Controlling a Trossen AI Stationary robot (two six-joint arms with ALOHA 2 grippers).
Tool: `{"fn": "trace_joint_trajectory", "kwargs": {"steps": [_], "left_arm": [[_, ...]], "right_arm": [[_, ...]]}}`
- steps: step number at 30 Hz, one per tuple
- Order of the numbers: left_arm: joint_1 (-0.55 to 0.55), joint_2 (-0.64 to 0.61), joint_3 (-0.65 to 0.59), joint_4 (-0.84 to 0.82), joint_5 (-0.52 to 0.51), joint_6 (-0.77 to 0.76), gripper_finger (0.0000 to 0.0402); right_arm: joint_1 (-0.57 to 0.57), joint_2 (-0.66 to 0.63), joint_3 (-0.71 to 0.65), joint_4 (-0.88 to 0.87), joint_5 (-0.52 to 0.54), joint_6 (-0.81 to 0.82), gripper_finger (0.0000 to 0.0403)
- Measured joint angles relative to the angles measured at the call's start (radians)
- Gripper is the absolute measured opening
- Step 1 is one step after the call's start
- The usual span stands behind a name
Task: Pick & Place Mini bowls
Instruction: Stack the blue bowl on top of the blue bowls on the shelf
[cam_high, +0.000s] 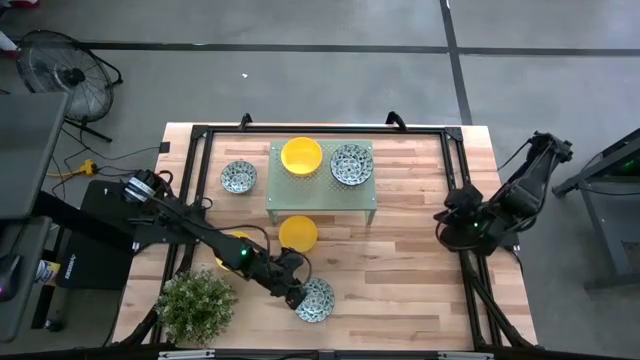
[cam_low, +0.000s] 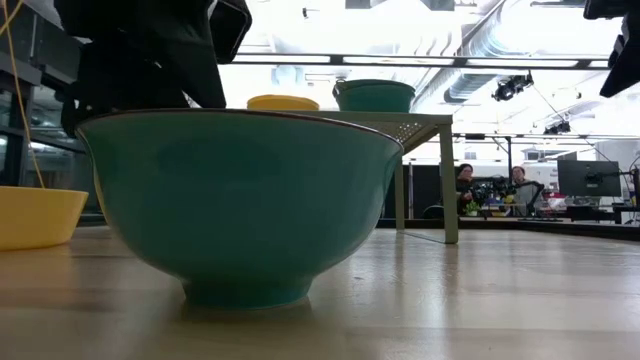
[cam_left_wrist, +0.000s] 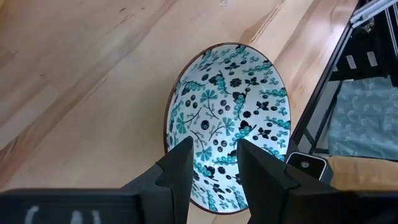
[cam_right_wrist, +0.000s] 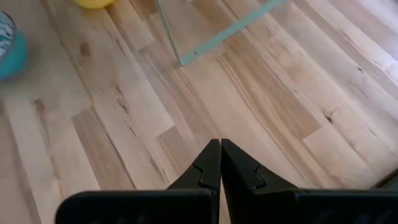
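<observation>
A patterned mini bowl (cam_high: 316, 299) (cam_left_wrist: 233, 118), teal outside (cam_low: 240, 200), stands on its foot near the table's front edge. My left gripper (cam_high: 294, 293) (cam_left_wrist: 214, 165) is open, slanting down over this bowl's inside by its left rim; only the pattern shows between the fingers. Two yellow bowls (cam_high: 298, 233) (cam_high: 230, 246) sit on the table, the second partly under my left arm. A patterned bowl (cam_high: 238, 177) sits at the far left. On the pale green stand (cam_high: 365, 205) rest a yellow bowl (cam_high: 301, 156) and a patterned one (cam_high: 351, 164). My right gripper (cam_right_wrist: 220, 163) is shut above bare wood at the table's right.
A potted plant (cam_high: 197, 303) stands at the near left corner, close beside my left arm. A black frame rail (cam_high: 320, 130) runs round the table's edges. Bare wood lies between the stand and the right arm (cam_high: 490, 210).
</observation>
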Motion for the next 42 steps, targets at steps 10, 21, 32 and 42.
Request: {"fn": "trace_joint_trajectory", "kwargs": {"steps": [10,21,32,42], "left_arm": [[0.037,0.0,0.0,0.006,0.09,-0.036,0.0121],[0.066,0.0,0.0,-0.049,0.115,-0.028,0.0121],[0.065,0.0,0.0,-0.081,0.14,-0.001,0.0121],[0.064,0.031,0.0,-0.072,0.148,0.002,0.0121]], "right_arm": [[0.0,-0.056,0.0,0.0,0.014,-0.072,0.0],[0.0,-0.056,0.0,0.0,-0.007,-0.09,0.0],[0.0,-0.056,0.0,0.0,-0.011,-0.089,0.0],[0.0,-0.056,0.0,0.008,-0.011,-0.073,0.0]]}}
